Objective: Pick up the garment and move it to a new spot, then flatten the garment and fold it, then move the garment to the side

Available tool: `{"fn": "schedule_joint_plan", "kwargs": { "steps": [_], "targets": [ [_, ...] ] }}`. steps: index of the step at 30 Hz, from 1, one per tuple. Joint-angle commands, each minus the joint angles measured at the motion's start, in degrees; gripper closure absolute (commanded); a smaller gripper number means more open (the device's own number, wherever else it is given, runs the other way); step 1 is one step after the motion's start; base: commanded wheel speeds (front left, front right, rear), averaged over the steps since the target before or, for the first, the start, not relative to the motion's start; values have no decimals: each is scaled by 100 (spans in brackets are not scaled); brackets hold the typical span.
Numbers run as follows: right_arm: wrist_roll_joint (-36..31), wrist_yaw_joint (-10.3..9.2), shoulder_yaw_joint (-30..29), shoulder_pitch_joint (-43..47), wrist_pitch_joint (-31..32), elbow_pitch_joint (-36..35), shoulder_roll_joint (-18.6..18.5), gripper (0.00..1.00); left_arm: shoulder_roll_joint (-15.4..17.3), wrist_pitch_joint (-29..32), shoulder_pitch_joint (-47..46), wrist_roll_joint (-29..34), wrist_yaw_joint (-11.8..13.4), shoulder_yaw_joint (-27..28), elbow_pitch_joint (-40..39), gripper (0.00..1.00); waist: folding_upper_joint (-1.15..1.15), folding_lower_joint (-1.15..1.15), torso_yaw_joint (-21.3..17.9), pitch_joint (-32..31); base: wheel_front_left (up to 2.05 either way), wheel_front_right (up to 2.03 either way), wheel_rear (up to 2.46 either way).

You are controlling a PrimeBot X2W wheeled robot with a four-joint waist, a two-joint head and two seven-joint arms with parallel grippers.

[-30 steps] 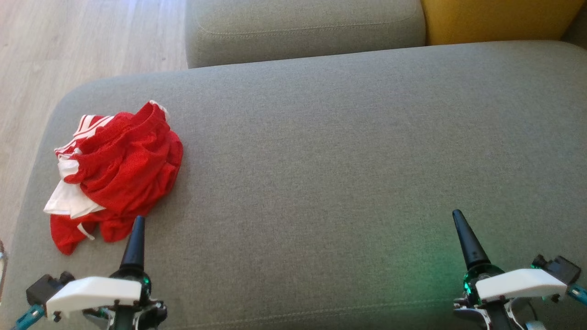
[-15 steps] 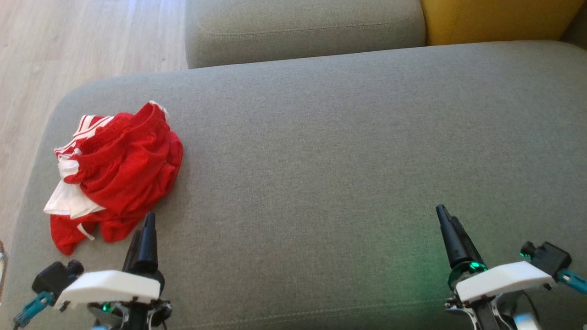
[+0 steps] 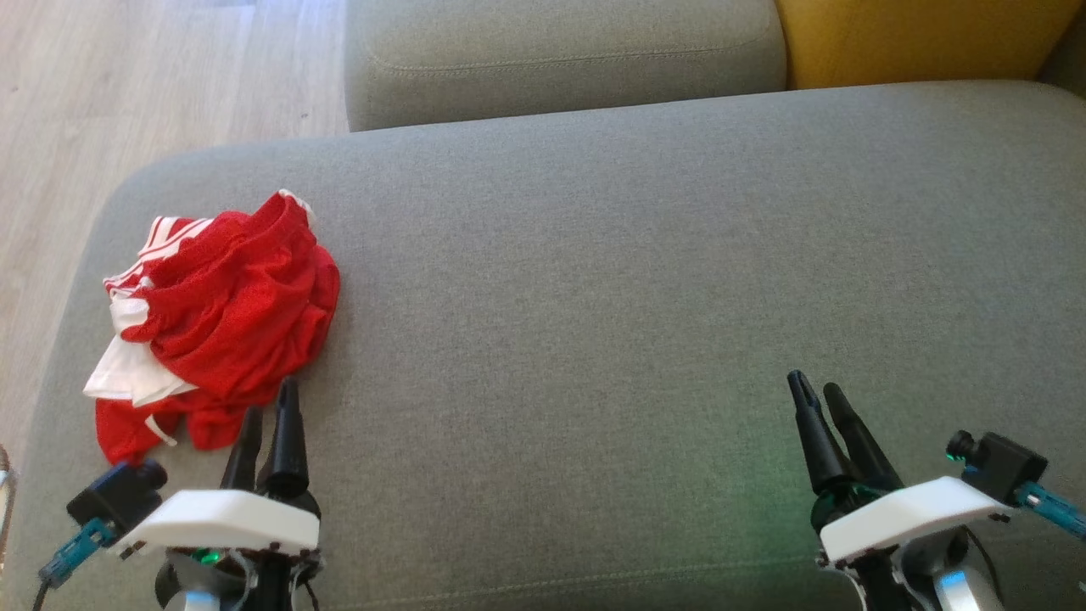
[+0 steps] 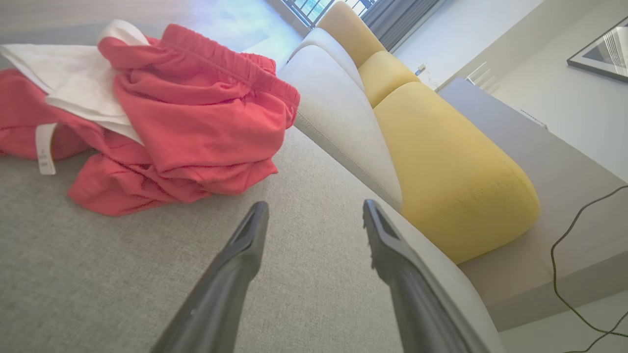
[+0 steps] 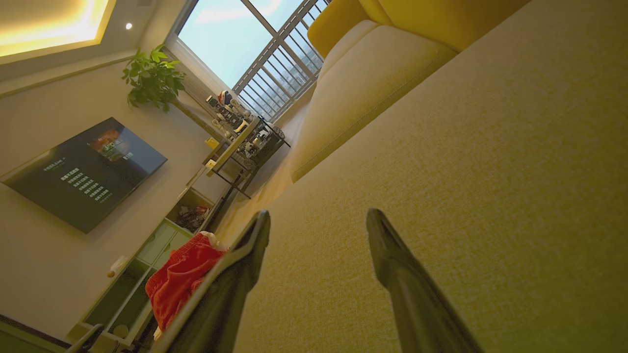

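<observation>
A crumpled red garment [image 3: 225,318] with white stripes and white lining lies bunched at the left end of the grey sofa cushion [image 3: 594,280]. My left gripper [image 3: 270,406] hovers just in front of its near edge, open and empty. From the left wrist the garment [image 4: 162,113] lies up and to the left of the spread fingers [image 4: 240,250]. My right gripper [image 3: 816,392] is open over bare cushion at the lower right, far from the garment. The right wrist view shows the garment [image 5: 181,277] far off past its left finger.
A second grey cushion [image 3: 560,51] and a yellow cushion [image 3: 916,34] sit behind the big one. Wooden floor [image 3: 127,93] lies to the left, past the cushion's rounded edge. The wrist views show a yellow backrest [image 4: 441,162], a wall TV [image 5: 83,171] and shelves.
Both grippers have turned, so two fingers of each now show in the head view. The left one has crept up to the garment's near edge; the right has shifted slightly left. The garment lies unmoved.
</observation>
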Motion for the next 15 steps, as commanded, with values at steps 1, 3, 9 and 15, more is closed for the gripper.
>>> {"fn": "schedule_joint_plan", "kwargs": {
  "steps": [1, 3, 9, 15],
  "targets": [
    [-248, -1, 113, -299, -95, -273, -50, 0, 107, -100, -147, 247, 41, 36, -286, 0, 0, 0, 0, -6, 0, 0, 0],
    [-396, -1, 141, -299, -129, -302, -51, 0, 116, -133, -142, 392, 68, 14, -325, 0, 0, 0, 0, -13, 0, 0, 0],
    [-848, -1, 212, -296, -230, -391, -54, 0, 152, -234, -112, 854, 149, -79, -420, 0, 0, 0, 2, -29, 0, 0, 0],
    [-1276, -1, 247, -306, -331, -490, -58, 0, 207, -335, -104, 1308, 211, -206, -531, 0, 0, 0, 14, -37, 0, 0, 0]
  ]
}}
